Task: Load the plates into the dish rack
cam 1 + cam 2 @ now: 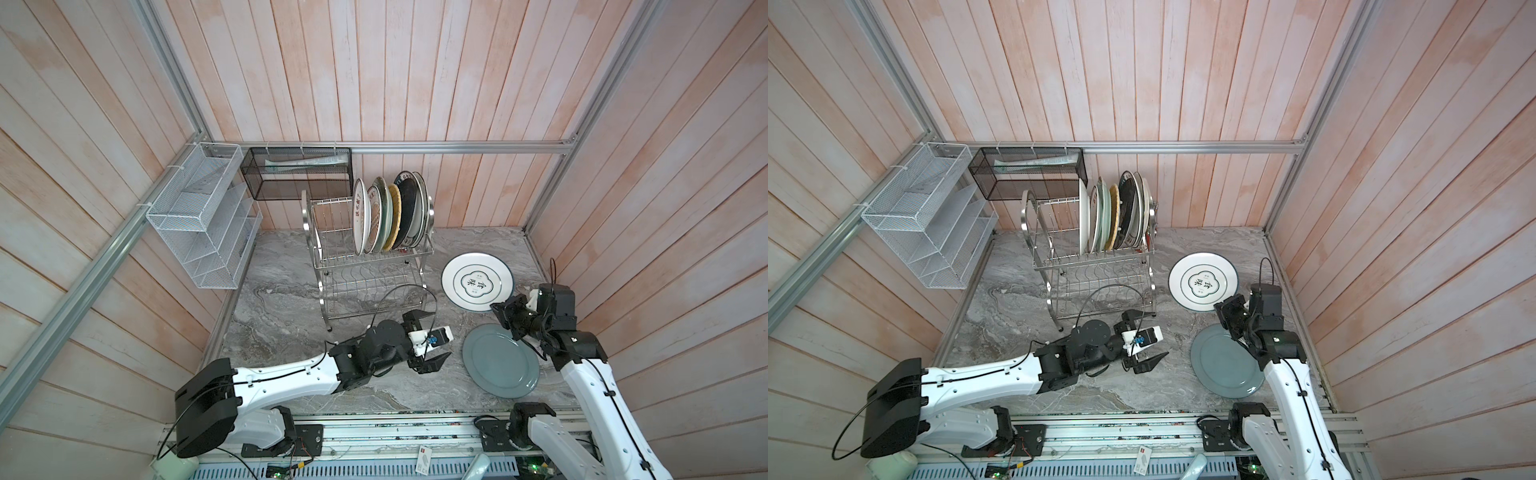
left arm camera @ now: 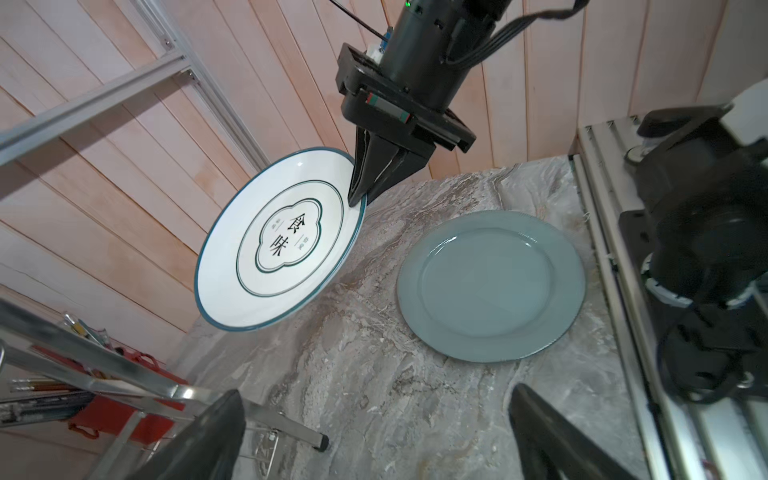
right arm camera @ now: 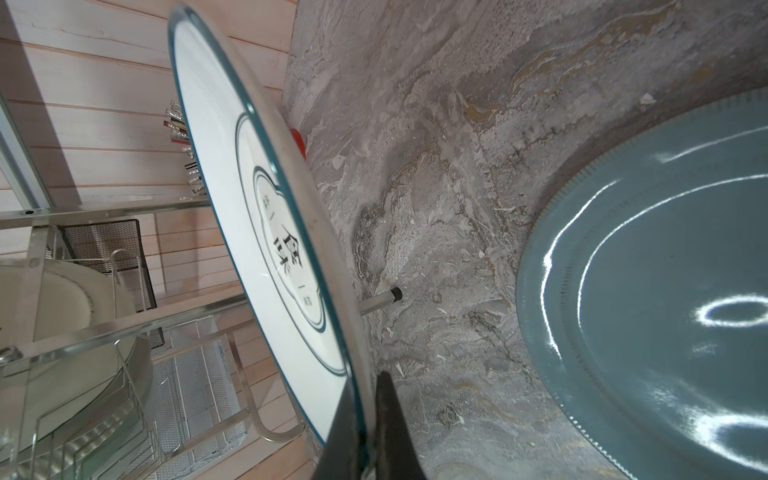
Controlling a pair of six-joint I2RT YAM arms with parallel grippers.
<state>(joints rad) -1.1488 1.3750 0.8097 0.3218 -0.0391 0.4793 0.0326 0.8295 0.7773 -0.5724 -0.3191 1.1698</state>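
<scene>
Emblem plate (image 1: 477, 281) (image 2: 278, 241) (image 3: 232, 174): white, with a dark green rim line and a dark central emblem. It is held clear of the desk and tilted, its face partly toward the dish rack and just to the rack's right in both top views.
Right gripper (image 1: 497, 308) (image 2: 359, 195): jaws closed on the emblem plate's rim, one finger on each face, as both wrist views show.
Grey-blue plate (image 1: 498, 361) (image 2: 490, 286) (image 3: 665, 291): lies flat on the desk near its front edge, beside the right arm and apart from the emblem plate.
Dish rack (image 1: 374, 259) (image 1: 1096, 255): two-tier steel wire rack, standing toward the back of the desk.
Racked plates (image 1: 390, 216) (image 1: 1113, 216): about seven stand on edge, packed side by side at the right end of the upper tier. They include white printed, mint, yellow woven and black ones.
Left gripper (image 1: 438, 332) (image 1: 1150, 334) (image 2: 374, 436): jaws wide open and holding nothing, low over the desk between the rack's front legs and the grey-blue plate.
Desk (image 1: 282, 307): grey marbled top.
Wall storage: a white mesh organiser (image 1: 199, 220) and a black mesh basket (image 1: 297, 174) hang on the frame, behind and left of the rack.
</scene>
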